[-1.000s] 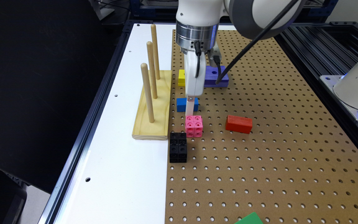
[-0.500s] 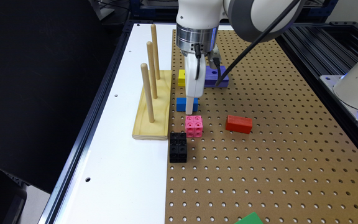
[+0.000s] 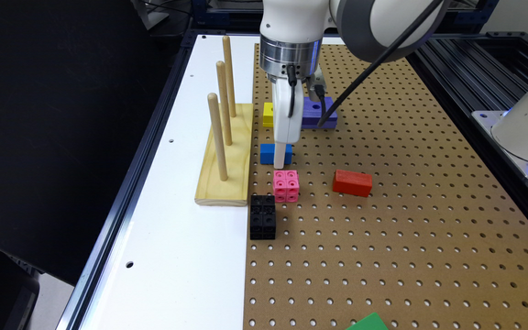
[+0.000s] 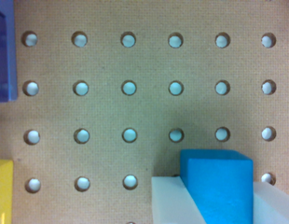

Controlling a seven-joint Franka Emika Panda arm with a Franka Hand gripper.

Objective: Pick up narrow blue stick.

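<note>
My claw (image 3: 279, 160) is down at the table (image 3: 383, 238), its two pale fingers (image 4: 175, 203) standing on either side of the narrow blue stick (image 3: 275, 153); in the wrist view the fingers flank the blue block closely, one on each side, and whether the pads actually press its faces I cannot tell, so I cannot say if the claw is clamped or merely set around it; the stick lies flat on the brown pegboard, near the edge where the board meets the white strip (image 3: 186, 206), just beside the wooden peg stand (image 3: 225, 183) with its three upright dowels; behind the stick, farther from the exterior camera, sit a yellow block (image 3: 268, 114) and a larger purple block (image 3: 326, 114) with a hole in its top, both partly hidden by my wrist; in front of the stick lies a pink cube cluster (image 3: 286, 185), close but apart from it, and nearer still a black cube cluster (image 3: 262, 223); a red block (image 3: 352, 183) rests well off to the exterior view's right of the pink one; a green corner (image 3: 367, 322) pokes in at the bottom edge of the exterior view
</note>
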